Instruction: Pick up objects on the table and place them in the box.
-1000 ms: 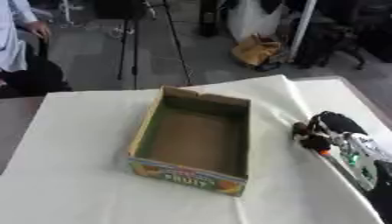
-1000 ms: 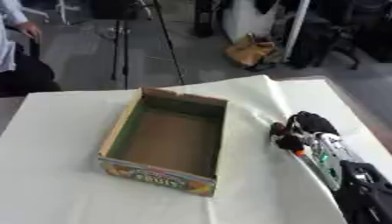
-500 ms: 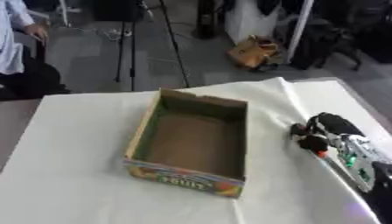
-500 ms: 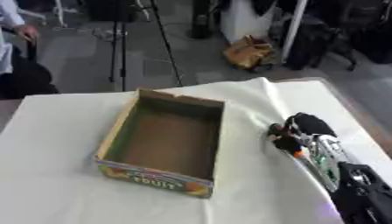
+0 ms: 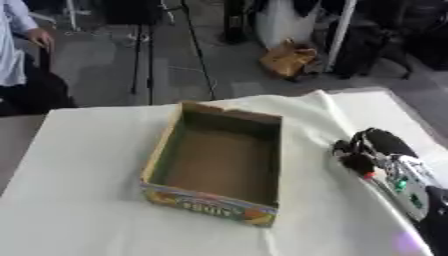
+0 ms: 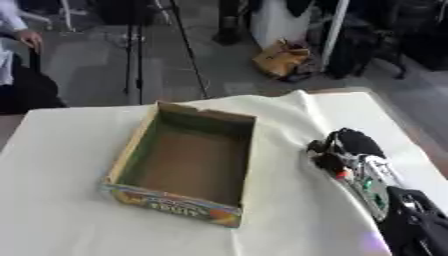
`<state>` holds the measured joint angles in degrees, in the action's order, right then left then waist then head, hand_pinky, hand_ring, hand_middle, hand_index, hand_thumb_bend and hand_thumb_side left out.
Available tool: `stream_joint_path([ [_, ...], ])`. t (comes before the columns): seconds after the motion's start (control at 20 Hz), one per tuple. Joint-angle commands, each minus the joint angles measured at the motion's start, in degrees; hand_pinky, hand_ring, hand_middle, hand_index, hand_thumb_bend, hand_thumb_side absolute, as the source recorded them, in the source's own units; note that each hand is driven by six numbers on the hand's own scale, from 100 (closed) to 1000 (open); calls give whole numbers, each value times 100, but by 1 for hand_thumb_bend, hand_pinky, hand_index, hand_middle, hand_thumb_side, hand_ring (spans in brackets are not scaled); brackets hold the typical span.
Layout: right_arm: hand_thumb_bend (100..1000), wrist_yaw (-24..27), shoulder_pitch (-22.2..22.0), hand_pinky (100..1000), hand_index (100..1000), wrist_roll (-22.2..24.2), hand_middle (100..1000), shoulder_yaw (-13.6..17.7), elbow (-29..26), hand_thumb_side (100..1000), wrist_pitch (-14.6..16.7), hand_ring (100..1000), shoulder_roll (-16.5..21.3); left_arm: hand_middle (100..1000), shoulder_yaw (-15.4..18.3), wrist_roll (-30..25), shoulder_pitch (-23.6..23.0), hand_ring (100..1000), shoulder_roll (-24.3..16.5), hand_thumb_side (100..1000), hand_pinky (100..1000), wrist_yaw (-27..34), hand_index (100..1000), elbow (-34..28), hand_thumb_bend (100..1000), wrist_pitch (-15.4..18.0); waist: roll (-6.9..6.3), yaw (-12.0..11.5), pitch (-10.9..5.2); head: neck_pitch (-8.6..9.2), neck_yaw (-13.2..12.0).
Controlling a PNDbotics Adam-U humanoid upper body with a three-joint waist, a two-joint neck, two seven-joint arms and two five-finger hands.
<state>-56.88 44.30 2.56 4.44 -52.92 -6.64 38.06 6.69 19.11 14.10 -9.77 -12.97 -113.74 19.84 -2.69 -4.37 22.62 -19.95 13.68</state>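
One cardboard box [image 5: 219,165] sits open-topped on the white tablecloth [image 5: 79,200], a colourful printed panel on its near wall, nothing visible inside. One robot hand, the right hand [image 6: 343,150], rests on the cloth just right of the box; whether its fingers hold anything I cannot tell.

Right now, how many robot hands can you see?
1. The right hand rests on the white cloth, to the right of the cardboard box. The left hand shows in neither view.

"FRUIT" on the box [image 6: 171,206] front
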Motion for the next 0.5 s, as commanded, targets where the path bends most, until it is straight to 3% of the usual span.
stream_joint_path([
  [0.05,165,133,-46,503,658,-105,513,42,13,802,-17,620,55,967,14,-21,30,940,-46,1000,685,12,746,-85,100,1,-21,1,-98,42,12],
  [0.5,100,354,-140,448,649,-413,494,142,-38,819,-26,592,-23,967,14,-23,27,940,-32,1000,680,2,746,-85,100,10,-65,-12,-79,69,24],
])
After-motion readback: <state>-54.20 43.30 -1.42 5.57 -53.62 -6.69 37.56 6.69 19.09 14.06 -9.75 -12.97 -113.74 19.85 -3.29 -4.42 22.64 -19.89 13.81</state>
